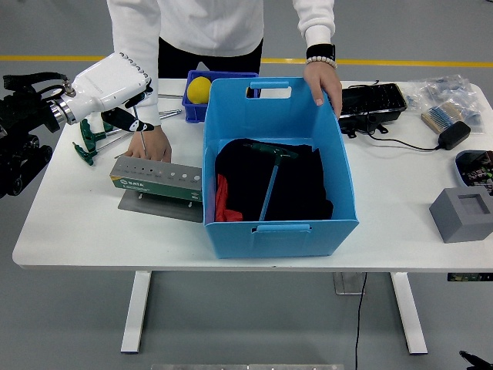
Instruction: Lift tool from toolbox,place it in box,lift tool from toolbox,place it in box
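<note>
left hand (115,83): raised over table's left end, closed on a thin tool (142,137) hanging just above the holder (156,177) | person's hand (151,145): behind holder, at tool tip | other hand (322,82): on box (279,166) rim | box: second tool (272,179) on dark cloth

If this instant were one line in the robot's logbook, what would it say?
left hand: tool lifted above toolbox | blue box: holds one tool | person's hand: on box rim | right hand: unseen

One high head camera overlooks the table (92,223).
</note>
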Robot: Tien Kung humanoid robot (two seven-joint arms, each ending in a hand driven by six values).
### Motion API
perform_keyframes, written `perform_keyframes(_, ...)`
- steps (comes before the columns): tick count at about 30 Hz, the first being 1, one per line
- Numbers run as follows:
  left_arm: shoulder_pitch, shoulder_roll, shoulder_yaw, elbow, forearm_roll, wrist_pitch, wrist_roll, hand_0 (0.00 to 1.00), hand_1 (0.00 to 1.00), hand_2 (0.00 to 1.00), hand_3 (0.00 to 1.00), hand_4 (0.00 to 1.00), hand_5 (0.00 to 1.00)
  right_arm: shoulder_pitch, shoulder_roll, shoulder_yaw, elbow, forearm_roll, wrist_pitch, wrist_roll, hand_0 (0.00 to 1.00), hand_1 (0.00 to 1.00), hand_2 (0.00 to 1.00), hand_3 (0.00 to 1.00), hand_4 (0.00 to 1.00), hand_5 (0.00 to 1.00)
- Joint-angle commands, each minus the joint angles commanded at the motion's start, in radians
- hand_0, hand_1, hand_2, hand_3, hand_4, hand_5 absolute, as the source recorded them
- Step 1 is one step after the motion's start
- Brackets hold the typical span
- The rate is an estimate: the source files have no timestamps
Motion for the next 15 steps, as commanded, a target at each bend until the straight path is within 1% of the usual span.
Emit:
perform_keyframes(1, -0.001, 0.000, -0.003, 0.000, -0.003, 0.004, 0.000, 0.074, 0.002, 0.022, 0.013, 0.890, 0.356, 0.000, 0.000, 0.000, 0.000, 0.000, 0.000, 0.000, 0.616, 0.596, 0.668, 0.541, 0.772, 0.656)
perform_keyframes(2, -0.002, 0.000, -0.011, -0.001, -0.008, 0.013, 0.000, 0.051, 0.002, 0.002, 0.009, 0.893, 0.369, 0.000, 0.000, 0.001, 0.000, -0.001, 0.000, 0.000, 0.617, 0.596, 0.668, 0.541, 0.773, 0.655)
perform_keyframes(5, -0.002, 0.002, -0.034, -0.007, -0.017, 0.031, 0.000, 0.051, 0.002, 0.002, 0.009, 0.893, 0.369, 0.000, 0.000, 0.000, 0.000, 0.000, 0.000, 0.000, 0.617, 0.596, 0.668, 0.541, 0.773, 0.655)
perform_keyframes(7, -0.001, 0.005, -0.049, -0.016, -0.017, 0.032, 0.000, 0.051, 0.002, 0.002, 0.009, 0.893, 0.369, 0.000, 0.000, 0.000, 0.000, 0.000, 0.000, 0.000, 0.617, 0.596, 0.668, 0.541, 0.773, 0.655)
perform_keyframes(8, 0.000, 0.006, -0.059, -0.024, -0.014, 0.031, 0.000, 0.047, 0.002, 0.002, 0.003, 0.872, 0.356, 0.000, 0.000, 0.000, 0.000, 0.001, 0.000, 0.000, 0.616, 0.596, 0.668, 0.541, 0.774, 0.655)
perform_keyframes(12, 0.012, 0.010, -0.126, -0.079, 0.016, 0.012, 0.000, 0.047, 0.002, 0.002, 0.003, 0.872, 0.356, -0.002, 0.000, 0.004, 0.000, -0.004, 0.000, -0.001, 0.616, 0.596, 0.668, 0.541, 0.774, 0.655)
perform_keyframes(15, 0.029, 0.016, -0.192, -0.153, 0.020, -0.014, 0.000, 0.048, 0.002, 0.002, 0.003, 0.866, 0.364, -0.005, 0.001, 0.009, 0.000, -0.011, 0.000, -0.002, 0.616, 0.598, 0.668, 0.541, 0.774, 0.656)
